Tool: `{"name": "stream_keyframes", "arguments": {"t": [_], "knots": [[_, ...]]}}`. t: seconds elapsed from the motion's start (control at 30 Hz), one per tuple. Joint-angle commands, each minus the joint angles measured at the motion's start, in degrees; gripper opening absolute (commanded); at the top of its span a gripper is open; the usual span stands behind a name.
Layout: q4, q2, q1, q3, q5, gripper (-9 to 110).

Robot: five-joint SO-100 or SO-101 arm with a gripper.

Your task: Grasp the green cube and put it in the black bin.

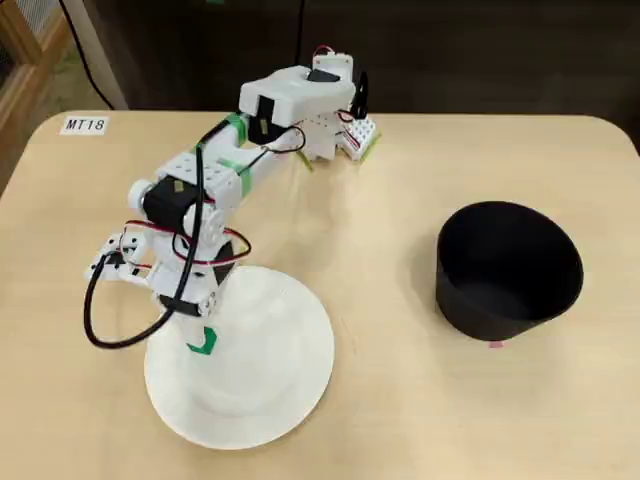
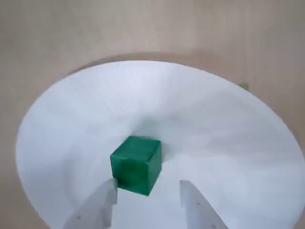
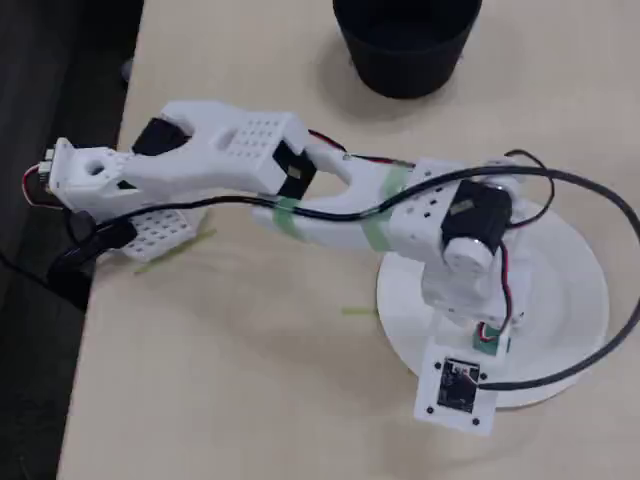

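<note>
I see the green cube (image 2: 136,165) sitting on the white plate (image 2: 200,119), my fingers (image 2: 102,202) spread just short of it and touching nothing, while the black bin (image 1: 508,270) stands well apart on the tabletop (image 1: 400,180).

Table (image 1: 420,400): light wood, rounded corners
Label (image 1: 83,125): white, at a far corner
Beyond table: dark
</note>
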Motion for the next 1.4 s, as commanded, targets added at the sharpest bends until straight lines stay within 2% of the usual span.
{"name": "stream_keyframes", "arguments": {"t": [0.0,0.57,0.87,1.13,1.37], "knots": [[0.4,-0.3,0.3,-4.0,0.3,20],[0.4,-6.0,0.9,-11.1,1.7,18],[0.4,-9.1,0.9,-18.6,3.5,2],[0.4,-5.4,-1.5,-20.8,4.2,0],[0.5,4.0,-7.1,-20.5,9.9,0]]}}
